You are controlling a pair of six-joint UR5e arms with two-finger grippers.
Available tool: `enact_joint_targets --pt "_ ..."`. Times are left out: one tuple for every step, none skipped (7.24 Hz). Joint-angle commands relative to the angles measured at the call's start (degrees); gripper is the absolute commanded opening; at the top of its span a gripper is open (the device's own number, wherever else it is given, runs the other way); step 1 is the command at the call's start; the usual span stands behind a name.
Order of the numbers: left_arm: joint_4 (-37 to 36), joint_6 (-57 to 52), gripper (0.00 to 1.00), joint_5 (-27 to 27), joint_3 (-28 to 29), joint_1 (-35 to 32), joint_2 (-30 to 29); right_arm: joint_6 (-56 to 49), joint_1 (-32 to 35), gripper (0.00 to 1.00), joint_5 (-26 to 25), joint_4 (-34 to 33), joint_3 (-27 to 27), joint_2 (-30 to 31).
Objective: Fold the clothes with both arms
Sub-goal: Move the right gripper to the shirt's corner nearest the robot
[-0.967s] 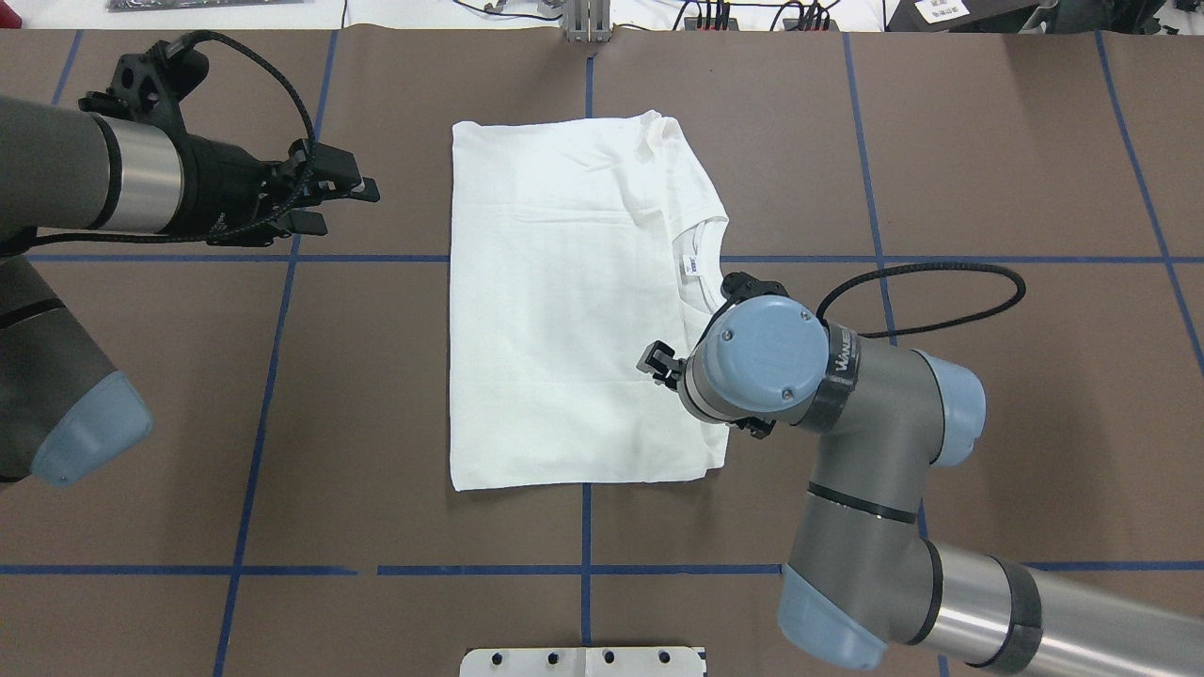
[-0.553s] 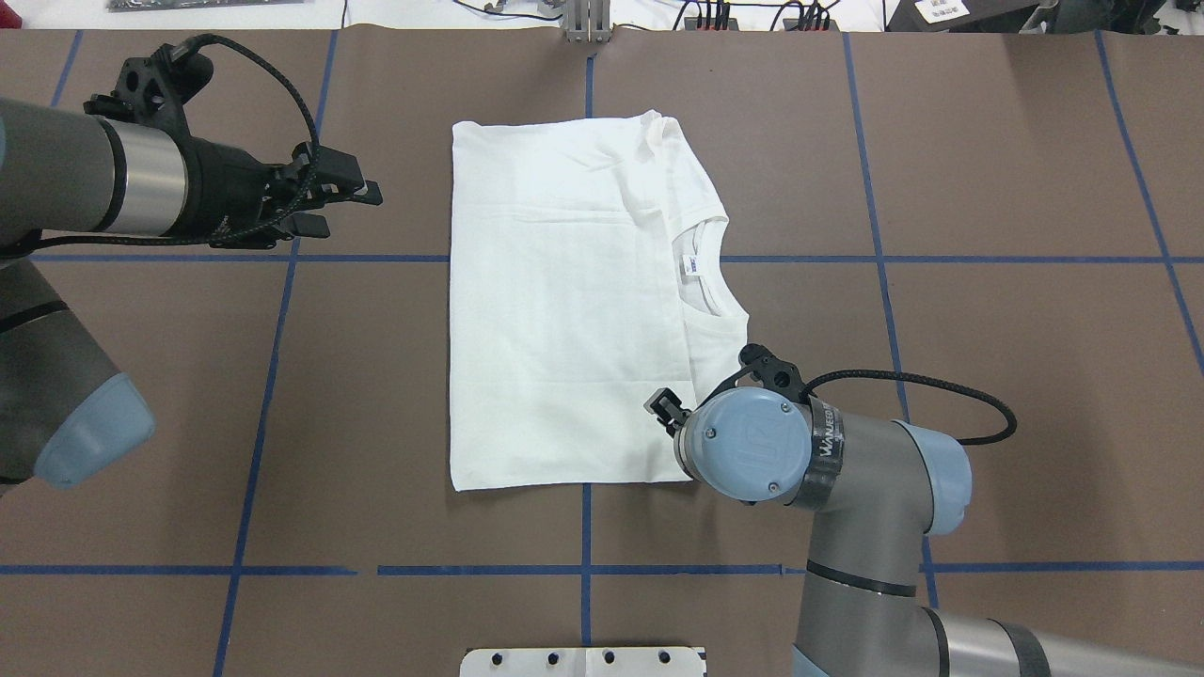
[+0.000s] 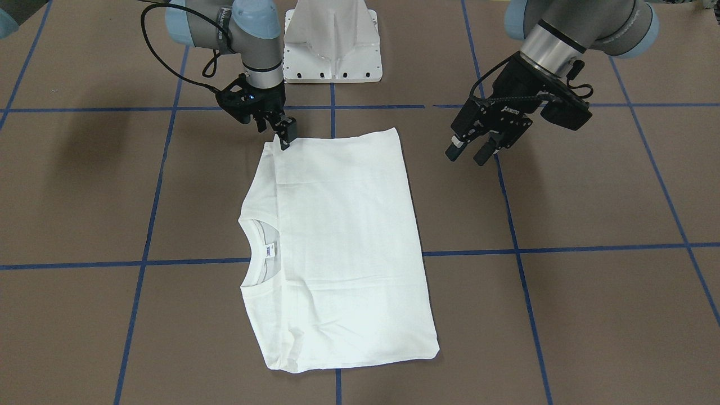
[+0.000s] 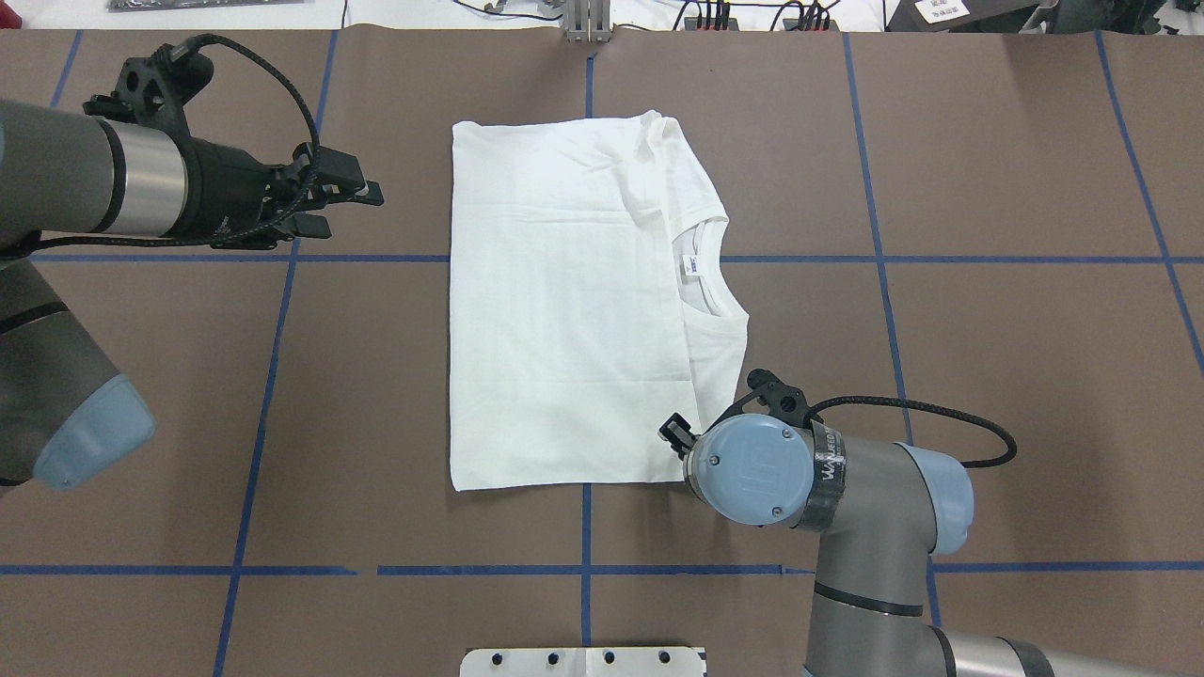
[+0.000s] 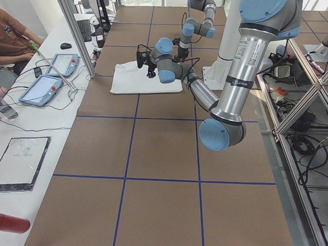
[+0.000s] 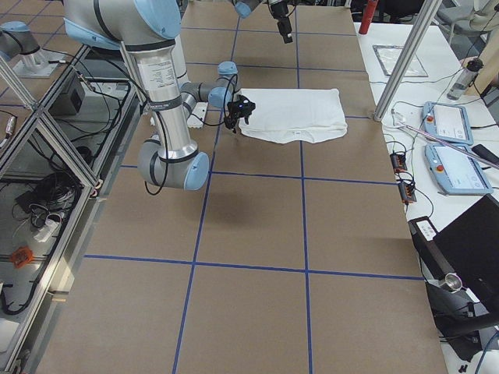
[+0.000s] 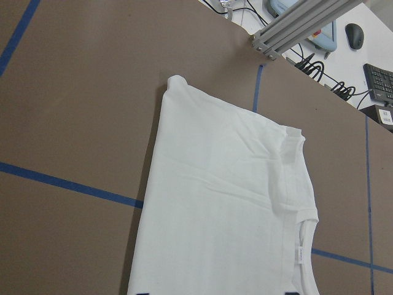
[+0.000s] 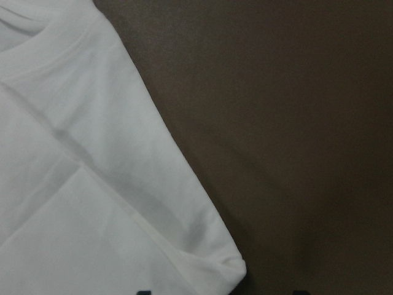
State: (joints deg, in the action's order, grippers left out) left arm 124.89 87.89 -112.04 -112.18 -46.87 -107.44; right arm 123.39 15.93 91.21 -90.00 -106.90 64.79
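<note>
The white T-shirt (image 4: 564, 310) lies folded into a rectangle in the middle of the table, collar and neck label (image 4: 691, 266) at its right side; no printed text shows. It also shows in the front view (image 3: 337, 236). My right gripper (image 4: 673, 437) is low at the shirt's near right corner (image 3: 284, 138); in the right wrist view that corner (image 8: 236, 267) lies between the spread fingertips, so the gripper is open and holds nothing. My left gripper (image 4: 353, 207) is open and empty, raised over bare table left of the shirt (image 3: 467, 153). The left wrist view looks down on the shirt (image 7: 227, 215).
The white pedestal base (image 3: 332, 39) stands at the robot's edge. An aluminium post (image 4: 588, 19) and cables are at the far edge. Blue tape lines (image 4: 282, 259) cross the brown table. Tablets (image 5: 51, 64) lie on the operators' side table.
My right gripper has moved along the shirt's right side from near the collar to the near right corner. The left arm has barely shifted. The shirt lies as before.
</note>
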Motion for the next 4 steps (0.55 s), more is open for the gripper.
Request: enact_joint_targets --pt "-0.08 0.0 0.79 0.07 0.03 0.03 -0.05 -1.3 0.94 0.73 0.11 0.0 0.2 -0.1" --pt "0.0 0.0 0.79 0.07 0.03 0.03 0.04 -1.57 1.21 0.73 -0.07 0.0 0.55 -0.1" --pt "0.0 0.0 0.79 0.07 0.03 0.03 0.04 -2.18 1.64 0.73 -0.07 0.0 0.81 -0.19" --pt "0.0 0.0 0.79 0.07 -0.05 0.03 0.04 -2.45 1.74 0.73 -0.07 0.0 0.99 -0.19"
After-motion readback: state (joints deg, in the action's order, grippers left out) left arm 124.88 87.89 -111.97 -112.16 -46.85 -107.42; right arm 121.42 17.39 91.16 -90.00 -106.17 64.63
